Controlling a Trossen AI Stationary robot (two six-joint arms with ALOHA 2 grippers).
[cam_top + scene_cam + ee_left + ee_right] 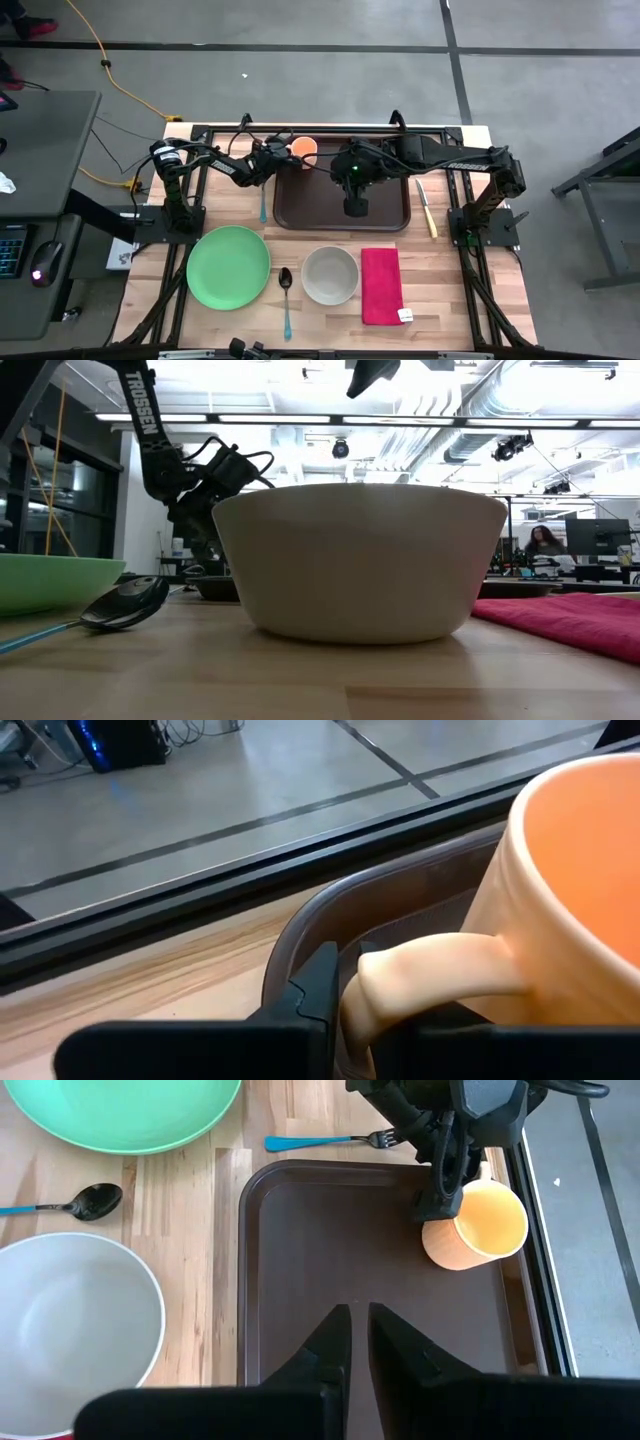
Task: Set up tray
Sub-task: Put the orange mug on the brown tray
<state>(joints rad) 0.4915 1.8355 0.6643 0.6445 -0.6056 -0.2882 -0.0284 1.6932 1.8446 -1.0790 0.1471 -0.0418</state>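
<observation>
- The counter point(450, 310) carries the tray point(330, 212), which I see at 12 o'clock of centre, its long axis running 9 to 3.
- The green plate point(228, 266), white bowl point(330, 275) and red napkin point(381, 285) lie in a row at the tray's 6 o'clock side.
- I hold the orange mug point(478, 1228) in the tray's far left corner; my left pincer point(442, 1192) is clenched on its handle point(430, 975).
- My right pincer point(360, 1342) hovers over mid-tray, fingers closed, grasping nothing. The mug lies at its 10 o'clock in the high view; the left arm is nearer.
</observation>
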